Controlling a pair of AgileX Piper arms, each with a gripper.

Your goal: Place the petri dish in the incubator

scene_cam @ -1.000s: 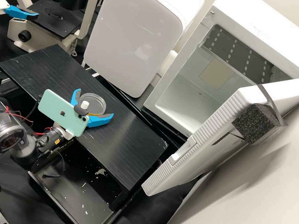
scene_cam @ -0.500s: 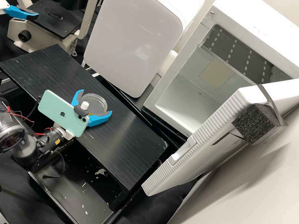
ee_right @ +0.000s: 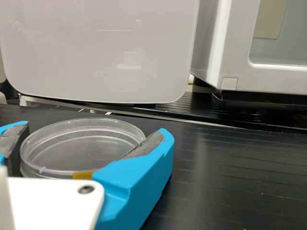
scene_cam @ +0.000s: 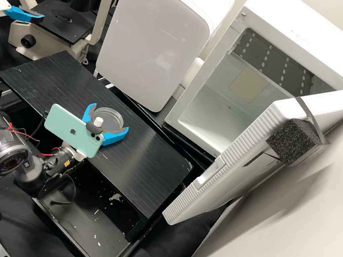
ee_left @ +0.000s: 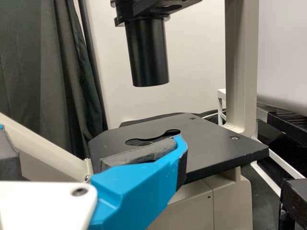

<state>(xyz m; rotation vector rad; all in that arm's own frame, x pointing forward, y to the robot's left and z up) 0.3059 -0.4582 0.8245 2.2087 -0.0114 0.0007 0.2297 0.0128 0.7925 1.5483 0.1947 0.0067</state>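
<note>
Gripping the petri dish [ee_right: 81,146], apparently, by its side walls between the closed-in blue fingers of the right gripper [scene_cam: 109,117], down at the raised black platform [scene_cam: 146,159]. Being unable to tell of any lift off that surface. Spreading the left gripper [scene_cam: 28,0] wide open over by the microscope [scene_cam: 66,30], holding nothing and probably playing no part in this step.

Judging by the grip, probably being at the secure-and-lift step, with the carry to the open white incubator [scene_cam: 301,40] remaining. Calling for a squeeze just firm enough to be seating both dark pads evenly, avoiding any flexing of the thin plastic and minding a probably loose lid. Calling next for a slow, straight rise, watching for tilt, otherwise risking a roll or slip of the round walls. Clearing the platform fully before swinging across, then steering wide of the ribbed door [scene_cam: 235,154] and its foam block [scene_cam: 290,140], and finishing best by lowering gently onto the chamber floor [scene_cam: 216,124] before parting the fingers
</note>
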